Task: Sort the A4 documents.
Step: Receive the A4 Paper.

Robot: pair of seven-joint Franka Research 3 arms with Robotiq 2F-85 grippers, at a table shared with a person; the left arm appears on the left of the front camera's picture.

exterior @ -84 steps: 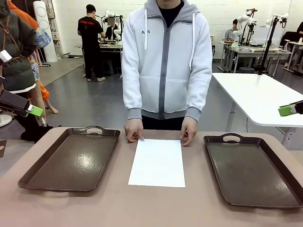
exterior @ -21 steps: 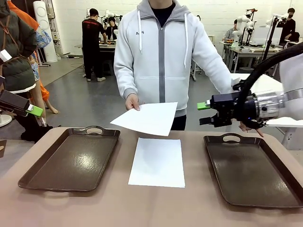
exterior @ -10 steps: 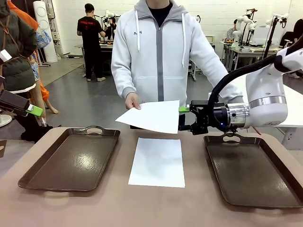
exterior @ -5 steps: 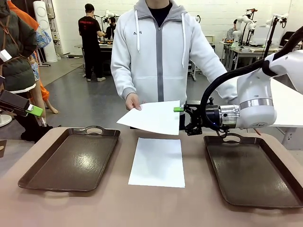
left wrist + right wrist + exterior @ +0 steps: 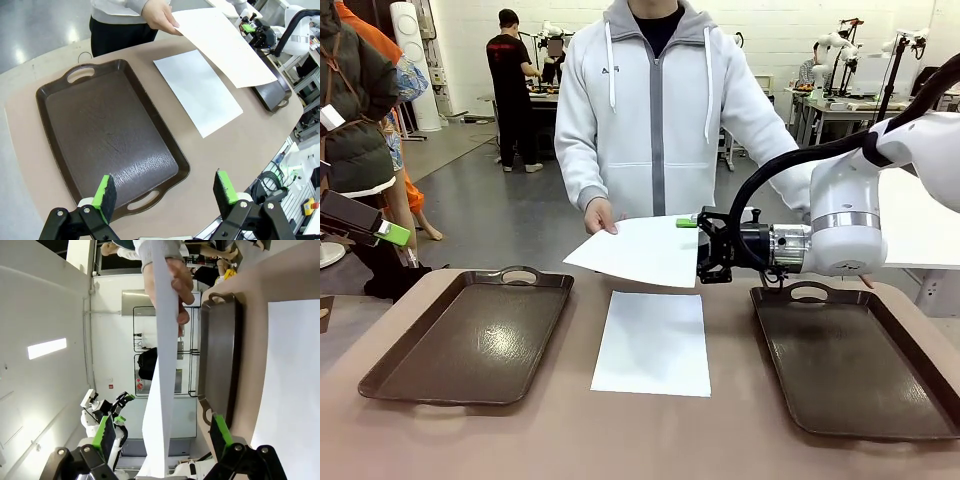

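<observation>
No text, number or sign can be read anywhere. The closest thing is a small dark mark [image 5: 617,70] on the chest of the light grey zip-up hooded jacket [image 5: 660,130] worn by the person at the far side of the worktop, and it is too small to make out. The white paper sheet held in the air [image 5: 640,250] and the white paper sheet lying flat on the worktop [image 5: 653,343] both show plain, unprinted faces.
</observation>
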